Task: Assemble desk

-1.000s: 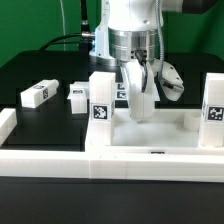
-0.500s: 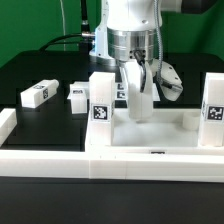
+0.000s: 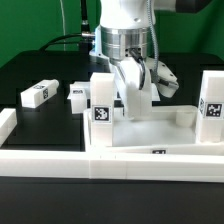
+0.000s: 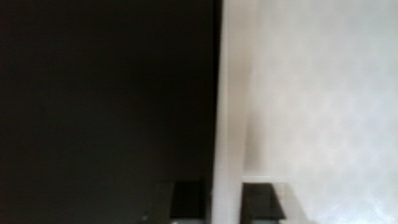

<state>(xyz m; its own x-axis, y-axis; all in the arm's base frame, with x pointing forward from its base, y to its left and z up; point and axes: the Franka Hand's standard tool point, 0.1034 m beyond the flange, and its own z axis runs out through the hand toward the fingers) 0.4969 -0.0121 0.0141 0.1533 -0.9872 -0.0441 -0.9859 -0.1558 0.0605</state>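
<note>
On the exterior view's left, two white tagged plastic block legs lie loose: the outer leg (image 3: pixel 35 95) and the inner leg (image 3: pixel 78 97). We find the large white rimmed plastic desk top (image 3: pixel 165 132) at centre, with a left upright leg (image 3: pixel 102 100) at its corner. The tool (image 3: pixel 139 74) is clamped on the desk top's rim. A right upright leg (image 3: pixel 211 100) stands rightmost.

A: What colour is the desk top (image 3: pixel 165 135)?
B: Plain white. So is the tool's body (image 3: pixel 137 98) at its 11 o'clock.
A: And the upright leg (image 3: pixel 101 100) at 9 o'clock?
B: White, with a black-and-white square tag. Black table (image 3: pixel 45 70), green backdrop (image 3: pixel 30 25).
</note>
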